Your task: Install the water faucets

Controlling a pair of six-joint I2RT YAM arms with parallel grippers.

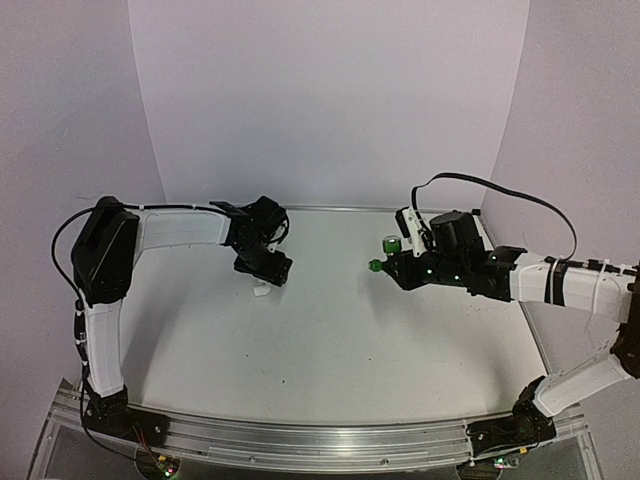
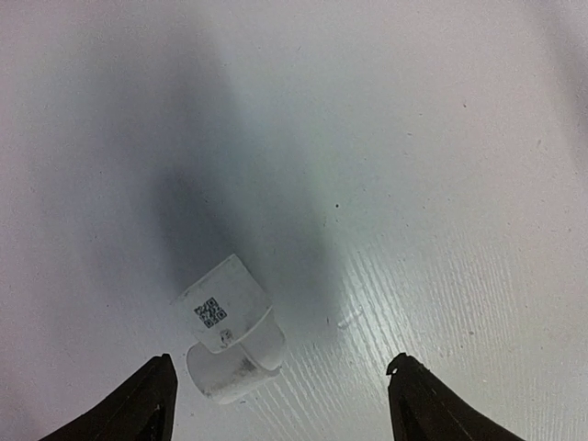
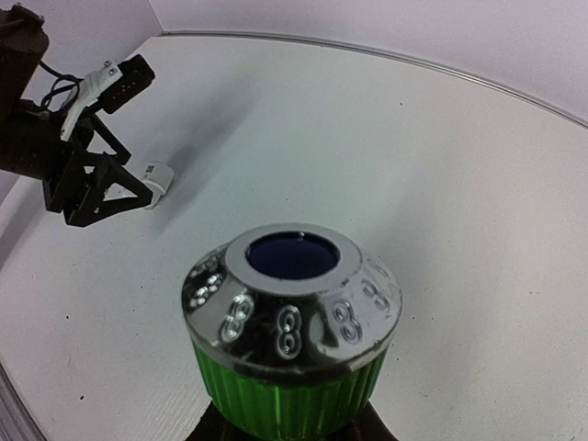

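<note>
- green tap [image 3: 292,340]: a ribbed green body is seen under a shiny silver cap with a dark blue round centre and embossed marks around the rim; the spout is not shown in the right wrist view.
- location: the green tap is held above the table [image 1: 330,340], right of centre, and is pinched low on its body by the right pincer [image 1: 392,262].
- white fitting [image 2: 231,331]: a short stubby white tube is seen, with a small printed code label on one face.
- location: the white fitting lies on its side on the table, under the left pincer [image 2: 280,404], whose fingers are spread wide; it sits nearer one finger, and whether they touch cannot be told.
- handling, as judged: both parts are taken to be light, stiff plastic, smooth and inclined to roll or slip.
- hold, as judged: the white fitting is best gripped across its round wall, away from the open end; the green tap is best kept held by its ribbed body.
</note>
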